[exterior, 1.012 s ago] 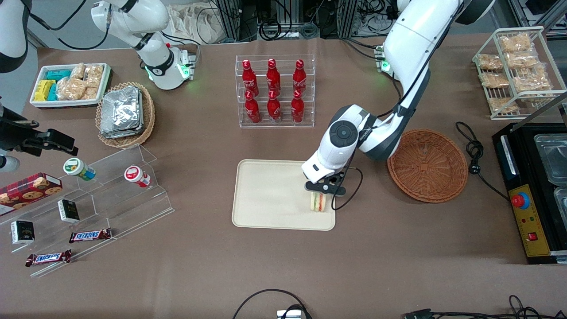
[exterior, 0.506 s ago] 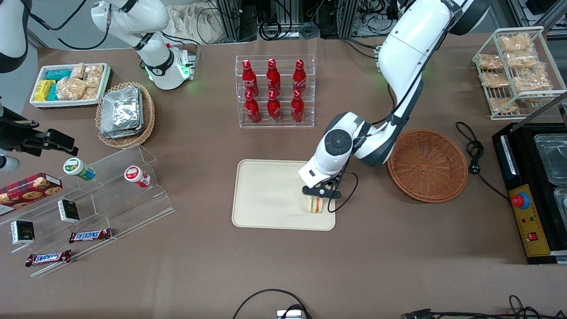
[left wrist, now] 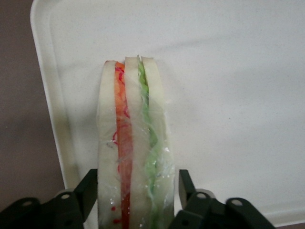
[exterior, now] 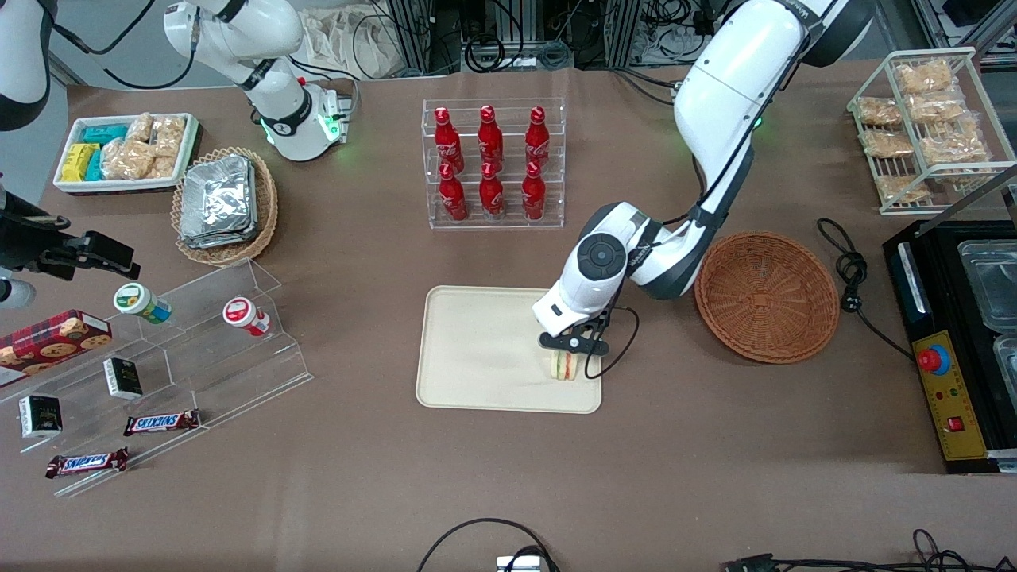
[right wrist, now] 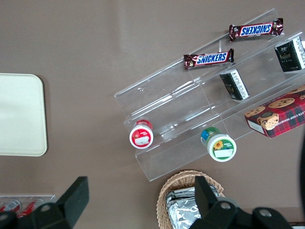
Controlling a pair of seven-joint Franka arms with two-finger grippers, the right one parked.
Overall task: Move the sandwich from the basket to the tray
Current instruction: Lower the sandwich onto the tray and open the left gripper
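The sandwich [exterior: 566, 366] stands on edge on the cream tray [exterior: 477, 349], near the tray's corner that is closest to the basket and the front camera. In the left wrist view the sandwich [left wrist: 136, 143] shows pale bread with orange-red and green layers, resting on the tray [left wrist: 228, 95]. My left gripper [exterior: 567, 351] is just above it. Its black fingers [left wrist: 90, 188] stand on either side of the sandwich [left wrist: 138, 183], open, with a thin gap at one finger and no squeeze. The reddish-brown basket [exterior: 767, 295] is empty, toward the working arm's end.
A clear rack of red bottles [exterior: 493, 163] stands farther from the front camera than the tray. A black cable [exterior: 850, 270] and a black machine [exterior: 953, 342] lie past the basket. A clear stepped display [exterior: 159, 357] with snacks is toward the parked arm's end.
The gripper with the sandwich has shifted slightly toward the parked arm's end over the tray; the sandwich now rests on the tray and the fingers are slack.
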